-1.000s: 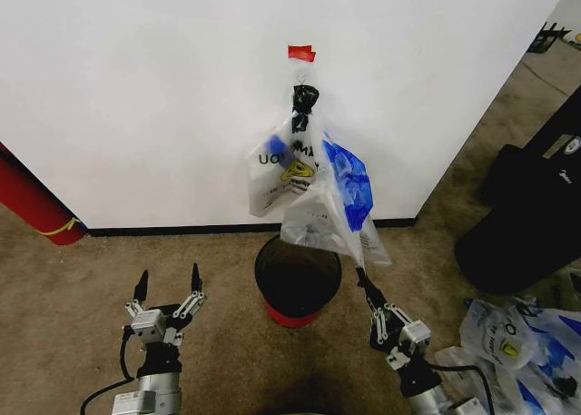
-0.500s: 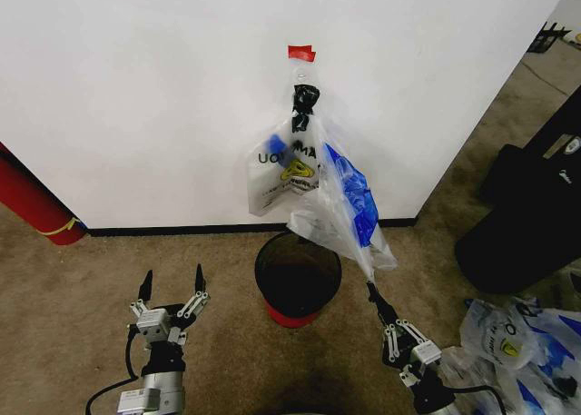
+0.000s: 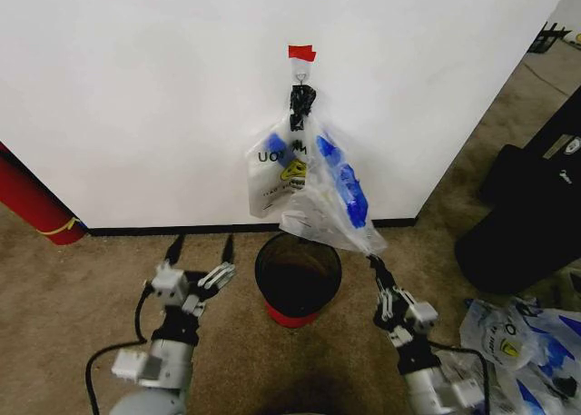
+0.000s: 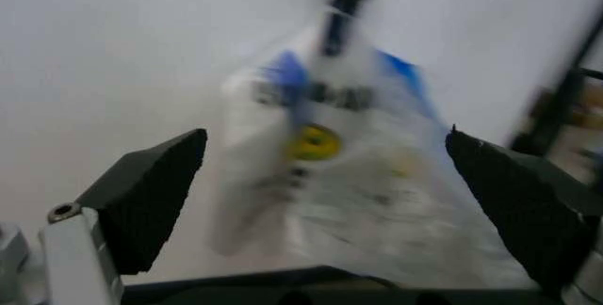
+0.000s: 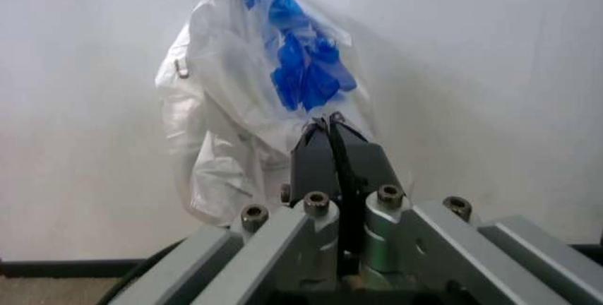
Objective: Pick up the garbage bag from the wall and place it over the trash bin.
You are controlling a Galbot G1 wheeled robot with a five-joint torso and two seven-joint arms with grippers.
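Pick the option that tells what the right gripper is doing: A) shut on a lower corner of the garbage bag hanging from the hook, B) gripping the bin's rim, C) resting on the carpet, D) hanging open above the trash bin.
A: the right gripper is pinched shut on the lower corner of the garbage bag, which hangs from the hook above the trash bin.

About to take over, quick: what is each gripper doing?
Left gripper: open, empty, beside the trash bin.
Right gripper: shut on the garbage bag, bottom corner.
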